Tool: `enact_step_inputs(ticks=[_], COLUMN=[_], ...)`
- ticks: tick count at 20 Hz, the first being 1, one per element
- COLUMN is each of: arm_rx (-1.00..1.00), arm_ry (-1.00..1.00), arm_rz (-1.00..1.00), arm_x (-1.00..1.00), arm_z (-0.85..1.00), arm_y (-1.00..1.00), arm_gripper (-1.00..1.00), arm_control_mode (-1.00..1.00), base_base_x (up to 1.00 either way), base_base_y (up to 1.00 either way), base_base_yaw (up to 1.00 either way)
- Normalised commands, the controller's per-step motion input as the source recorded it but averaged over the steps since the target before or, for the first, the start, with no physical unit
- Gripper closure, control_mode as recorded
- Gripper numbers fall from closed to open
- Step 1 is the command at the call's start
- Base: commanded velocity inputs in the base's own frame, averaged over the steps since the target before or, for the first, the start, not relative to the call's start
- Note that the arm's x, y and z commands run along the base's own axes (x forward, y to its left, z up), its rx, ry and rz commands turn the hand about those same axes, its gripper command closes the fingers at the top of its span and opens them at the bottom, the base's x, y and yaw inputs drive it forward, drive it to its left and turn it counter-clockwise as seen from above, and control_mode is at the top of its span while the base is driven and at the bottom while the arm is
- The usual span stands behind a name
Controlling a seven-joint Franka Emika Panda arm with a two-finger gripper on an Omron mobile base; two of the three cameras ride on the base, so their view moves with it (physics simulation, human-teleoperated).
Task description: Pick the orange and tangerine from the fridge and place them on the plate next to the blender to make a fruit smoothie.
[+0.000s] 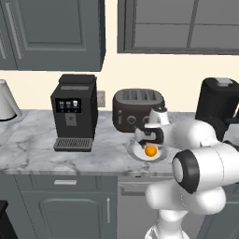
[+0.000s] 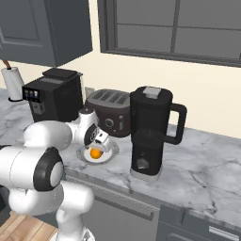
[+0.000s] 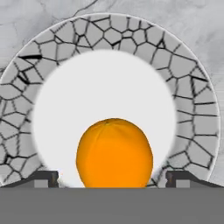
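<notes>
The orange (image 3: 114, 152) lies on the plate (image 3: 192, 109), in the white middle part and toward the side nearest the hand camera. The plate has a grey rim with a pattern of cracks, and it sits on the marble counter (image 1: 37, 149) close to the front edge, between the toaster (image 1: 137, 110) behind it and the blender (image 2: 149, 134) just beside it. The gripper (image 3: 114, 177) hangs directly over the plate. Its two dark fingertips (image 3: 43, 177) stand wide apart, one on each side of the orange, and in the hand view they do not touch the fruit, so the gripper is open and holds nothing. In the base views the orange (image 1: 150, 151) shows just under the hand. A black coffee machine (image 1: 73, 112) stands farther along the counter, toward its left end, well apart from the plate.
</notes>
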Motion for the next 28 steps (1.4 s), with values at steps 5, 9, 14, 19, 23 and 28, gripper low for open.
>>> enact_step_inputs(ticks=[5,9,14,19,23,28], arm_rx=[0.00,0.00,0.00,-0.01,-0.02,0.00], arm_ry=[-0.06,-0.13,-0.08,0.00,0.00,-0.10], arm_rz=[0.00,0.00,0.00,0.00,0.00,0.02], arm_x=[-0.39,-0.83,-0.91,-0.16,-0.01,-0.31], arm_z=[0.56,0.32,0.03,0.00,-0.07,-0.02], arm_y=[0.00,0.00,0.00,0.01,0.06,-0.01], arm_gripper=[-1.00,-1.00,-1.00,-1.00,-1.00,-1.00], arm_control_mode=[-1.00,-1.00,-1.00,-1.00,-1.00,1.00], base_base_x=[0.00,0.00,0.00,0.00,0.00,-0.16], base_base_y=[0.00,0.00,0.00,0.00,0.00,-0.04], base_base_yaw=[0.00,0.00,0.00,0.00,0.00,0.04])
